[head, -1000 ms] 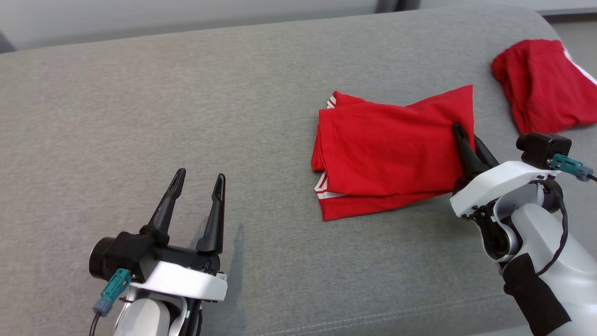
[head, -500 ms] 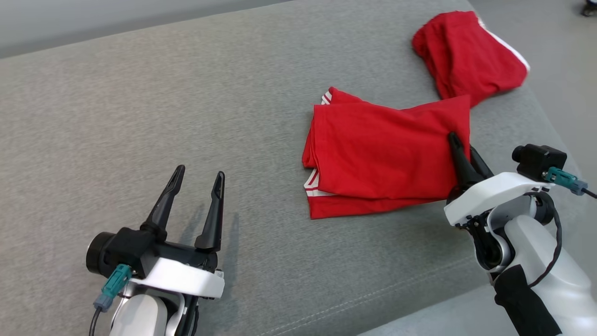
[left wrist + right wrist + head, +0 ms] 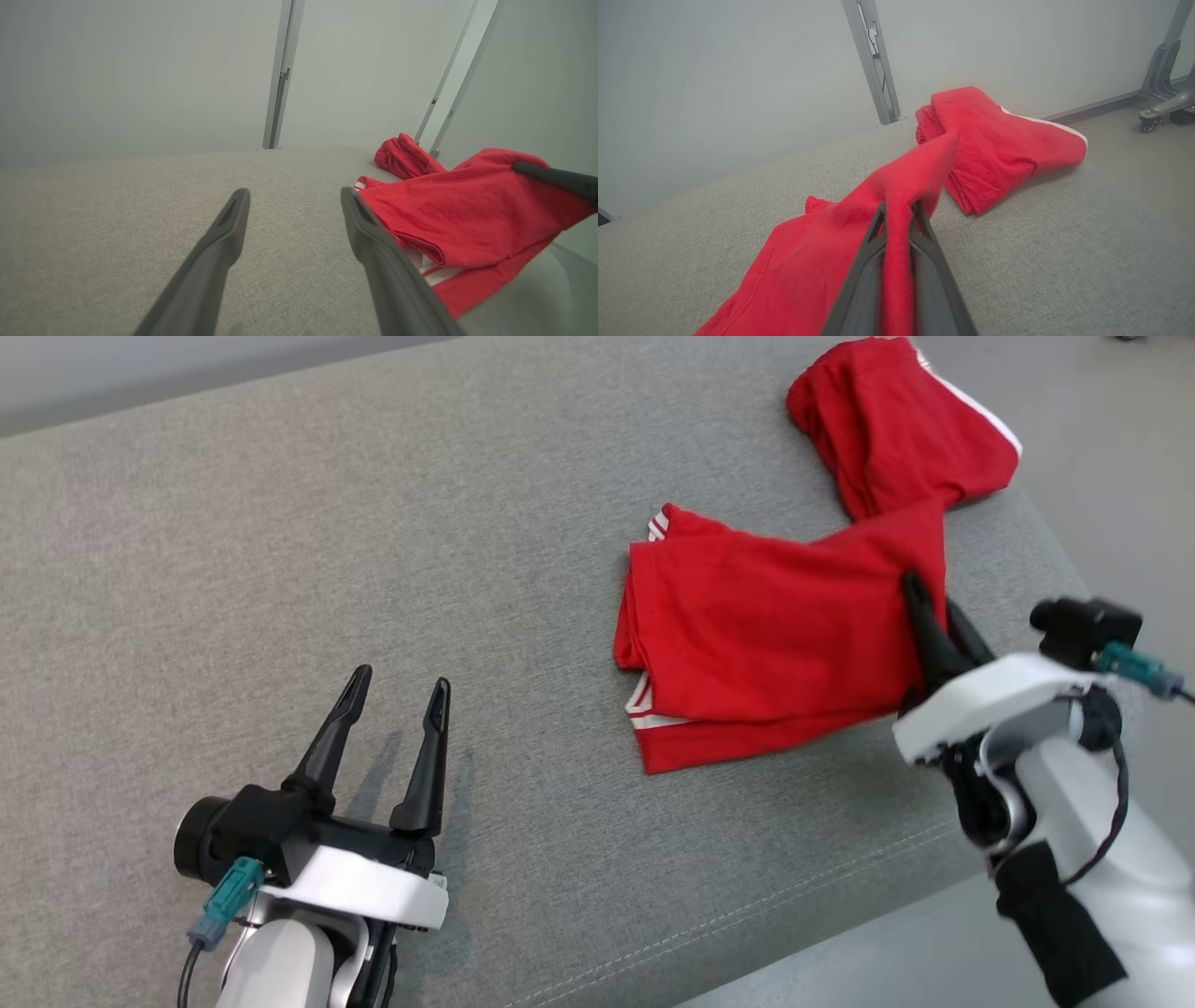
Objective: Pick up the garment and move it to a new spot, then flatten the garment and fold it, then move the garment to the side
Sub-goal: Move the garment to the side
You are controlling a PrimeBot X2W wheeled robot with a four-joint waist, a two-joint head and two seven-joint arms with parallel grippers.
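A grey fabric cushion (image 3: 373,523) spreads across the head view, with a stitched seam (image 3: 738,917) near its edge at 5 o'clock. Bare grey floor (image 3: 1120,448) lies at 2 o'clock. In the right wrist view, pale wall panels (image 3: 714,70) flank a metal upright (image 3: 873,60) at 12 o'clock, and a castered foot (image 3: 1162,105) stands at 2 o'clock. The light is soft and even.

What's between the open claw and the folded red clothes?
Just bare grey cushion between the left gripper and the folded garment, in the head view.

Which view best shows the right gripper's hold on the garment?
Right wrist view: the right gripper is shut on a fold of the garment, close up. The head view shows it at the garment's edge; the left wrist view catches one finger.
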